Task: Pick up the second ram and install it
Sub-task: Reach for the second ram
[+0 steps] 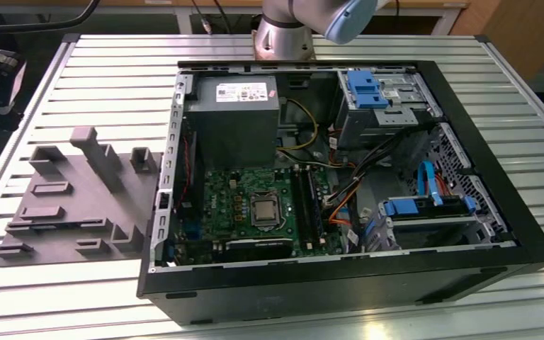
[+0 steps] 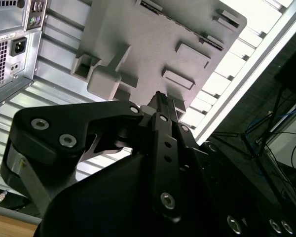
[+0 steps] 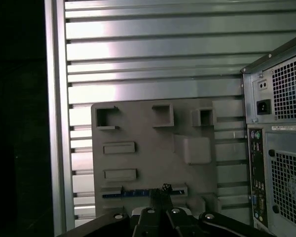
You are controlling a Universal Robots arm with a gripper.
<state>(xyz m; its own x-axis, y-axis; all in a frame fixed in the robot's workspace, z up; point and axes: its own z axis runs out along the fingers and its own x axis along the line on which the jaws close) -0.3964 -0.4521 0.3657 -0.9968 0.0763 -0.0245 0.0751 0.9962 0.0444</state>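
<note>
Closed gripper (image 3: 160,191) near the second ram (image 3: 130,194), which sits in its gray tray (image 3: 153,143).
Going down with fingers together, it may strike the stick's edge and chip it.

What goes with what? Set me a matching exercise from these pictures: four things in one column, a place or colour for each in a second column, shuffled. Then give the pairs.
Things:
1. second ram
2. motherboard
3. drive brackets
4. power supply

Places and colours:
A. blue plastic, inside the case, at the exterior view's right
B. grey box inside the case, nearest the arm's base
C. green board on the case floor
D. in a slot of the grey fixture, outside the case

Pairs: 1-D, 2-C, 3-A, 4-B.
</note>
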